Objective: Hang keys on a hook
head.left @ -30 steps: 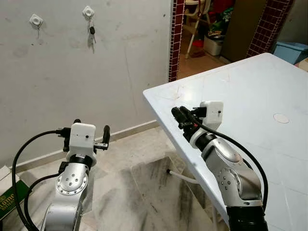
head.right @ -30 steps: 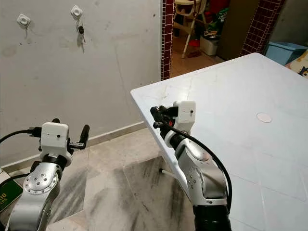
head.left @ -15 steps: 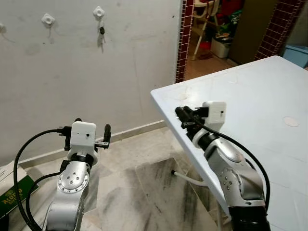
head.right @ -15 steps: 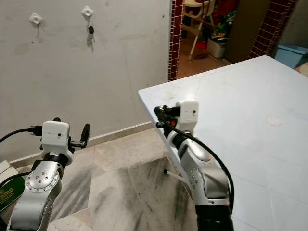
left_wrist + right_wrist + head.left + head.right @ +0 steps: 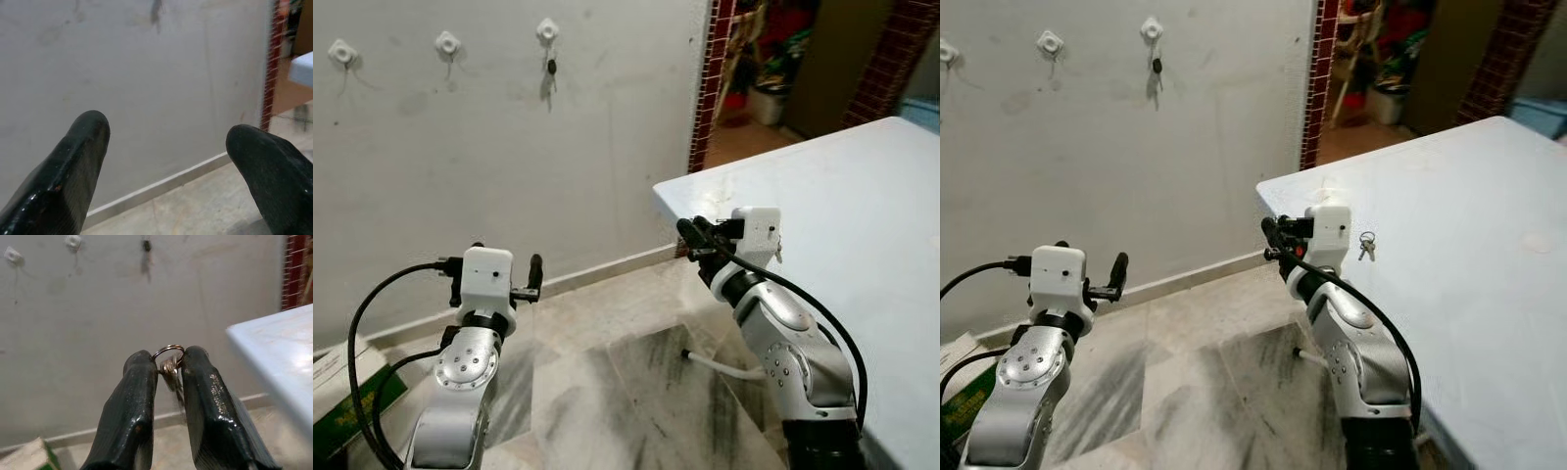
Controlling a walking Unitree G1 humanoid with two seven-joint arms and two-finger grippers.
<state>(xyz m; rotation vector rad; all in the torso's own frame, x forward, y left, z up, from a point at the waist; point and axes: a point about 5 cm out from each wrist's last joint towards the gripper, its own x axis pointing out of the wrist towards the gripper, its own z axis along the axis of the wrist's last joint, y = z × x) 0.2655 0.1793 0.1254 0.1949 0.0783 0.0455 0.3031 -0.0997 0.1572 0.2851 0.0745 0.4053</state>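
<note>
My right gripper point(image 5: 168, 363) is shut on a metal key ring point(image 5: 167, 351), its keys dangling between the fingers. It is held out past the corner of the white table point(image 5: 862, 196), still far from the wall. Three white hooks are on the grey wall: left hook point(image 5: 342, 52), middle hook point(image 5: 447, 42), right hook point(image 5: 546, 29). A dark key point(image 5: 551, 67) hangs from the right hook. Another small bunch of keys point(image 5: 1366, 243) lies on the table beside my right wrist. Lower down, my left gripper point(image 5: 166, 142) stands open and holds nothing, facing the wall.
A red-tiled pillar point(image 5: 710, 69) edges a doorway right of the wall, with clutter behind. A green box point(image 5: 352, 406) lies on the marble floor at the lower left. A white table leg point(image 5: 724, 364) runs under the table corner.
The whole picture has shifted: the hooks slid rightward, a third hook came into view, and the table moved right. Both arms keep the same pose.
</note>
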